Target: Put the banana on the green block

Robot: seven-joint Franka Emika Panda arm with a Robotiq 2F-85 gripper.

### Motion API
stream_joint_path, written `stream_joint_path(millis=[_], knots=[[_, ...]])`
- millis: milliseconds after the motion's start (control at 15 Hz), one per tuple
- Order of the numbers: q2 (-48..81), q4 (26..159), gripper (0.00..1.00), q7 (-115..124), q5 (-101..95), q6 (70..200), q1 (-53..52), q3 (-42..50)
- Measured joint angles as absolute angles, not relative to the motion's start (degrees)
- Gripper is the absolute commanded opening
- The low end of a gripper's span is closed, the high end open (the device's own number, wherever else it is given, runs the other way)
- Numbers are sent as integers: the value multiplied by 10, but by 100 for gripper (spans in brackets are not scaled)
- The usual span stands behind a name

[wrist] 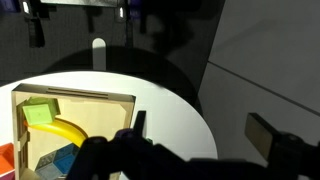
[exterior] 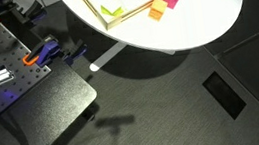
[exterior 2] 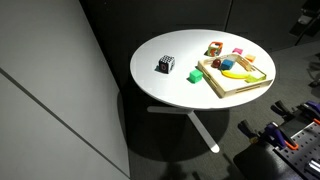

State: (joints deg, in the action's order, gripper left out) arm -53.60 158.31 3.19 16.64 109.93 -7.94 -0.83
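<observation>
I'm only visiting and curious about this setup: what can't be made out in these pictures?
- In an exterior view, the top edge cuts off the far part of the tray.
- In an exterior view, the pattern on the black-and-white cube is too small to make out.
- In the wrist view, the dark gripper hides part of the blue piece, and the left edge cuts off the orange block.
- The whole arm shows in neither exterior view.
</observation>
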Motion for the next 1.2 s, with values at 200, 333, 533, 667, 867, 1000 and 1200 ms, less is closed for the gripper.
stream_joint_path(millis=[200,333,533,667,867,1000,1200], knots=[[-531,1581,100,32,166,1103,-75,-12],[-524,1577,100,32,166,1109,-72,-14],[-507,1566,100,32,166,1118,-68,-18],[-491,1555,100,32,166,1121,-63,-21],[-461,1537,100,32,159,1123,-55,-28],[-438,1523,100,32,149,1123,-51,-30],[-398,1502,100,32,125,1122,-48,-30]])
